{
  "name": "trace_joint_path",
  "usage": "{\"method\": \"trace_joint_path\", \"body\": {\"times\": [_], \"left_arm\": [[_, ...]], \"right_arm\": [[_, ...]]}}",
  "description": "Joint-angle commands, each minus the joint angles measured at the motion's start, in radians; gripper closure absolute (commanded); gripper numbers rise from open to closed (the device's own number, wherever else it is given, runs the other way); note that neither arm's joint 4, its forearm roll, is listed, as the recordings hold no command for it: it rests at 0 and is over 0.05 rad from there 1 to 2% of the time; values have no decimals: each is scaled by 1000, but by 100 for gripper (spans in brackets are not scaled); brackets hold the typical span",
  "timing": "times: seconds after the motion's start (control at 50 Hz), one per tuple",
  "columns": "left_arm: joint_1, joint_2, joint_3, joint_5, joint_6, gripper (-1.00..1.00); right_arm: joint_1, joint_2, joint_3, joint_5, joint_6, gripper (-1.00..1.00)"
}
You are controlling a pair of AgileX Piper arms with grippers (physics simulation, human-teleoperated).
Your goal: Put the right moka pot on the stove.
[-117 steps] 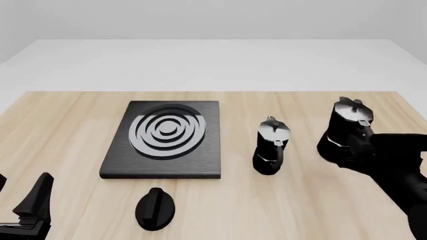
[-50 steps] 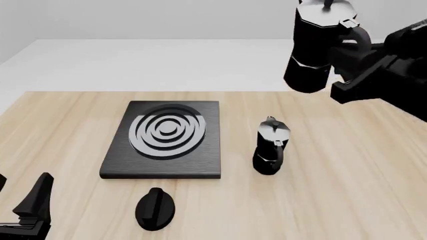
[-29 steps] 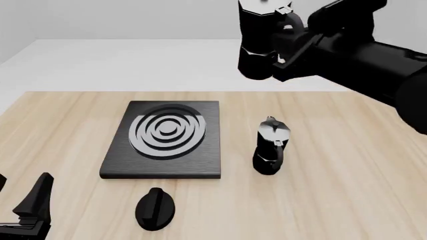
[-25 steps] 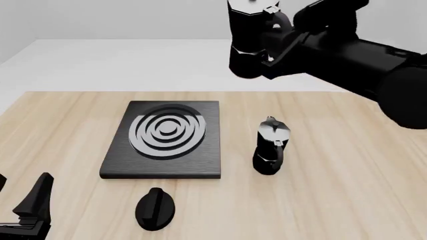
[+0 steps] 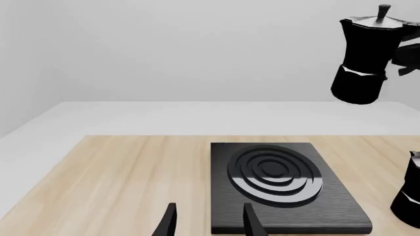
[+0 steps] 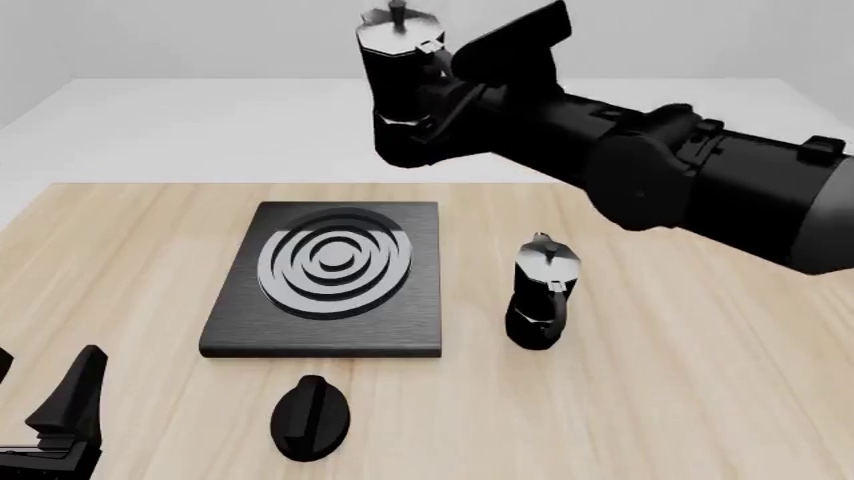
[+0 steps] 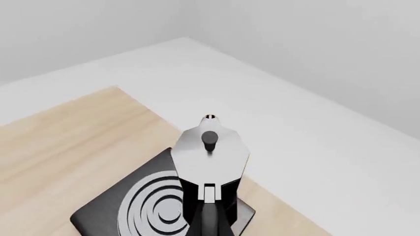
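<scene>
Right arm stretches high across the table, gripper clamped on the pot; left gripper sits low at the near-left corner, fingers apart.

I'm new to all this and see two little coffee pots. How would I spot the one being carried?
Find the black stove with silver rings on the wooden table. High above its far edge, the right tool holds the right moka pot in the air by its handle. The other moka pot stands on the table beside the stove.
</scene>
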Motion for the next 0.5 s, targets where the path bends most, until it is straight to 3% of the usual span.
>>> {"method": "trace_joint_path", "body": {"times": [0.02, 0.24, 0.5], "left_arm": [[0, 0, 0, 0, 0, -100], [0, 0, 0, 0, 0, -100], [0, 0, 0, 0, 0, -100]], "right_arm": [[45, 104, -84, -62, 4, 100], [84, 208, -145, -82, 4, 100], [116, 253, -140, -137, 22, 100]]}}
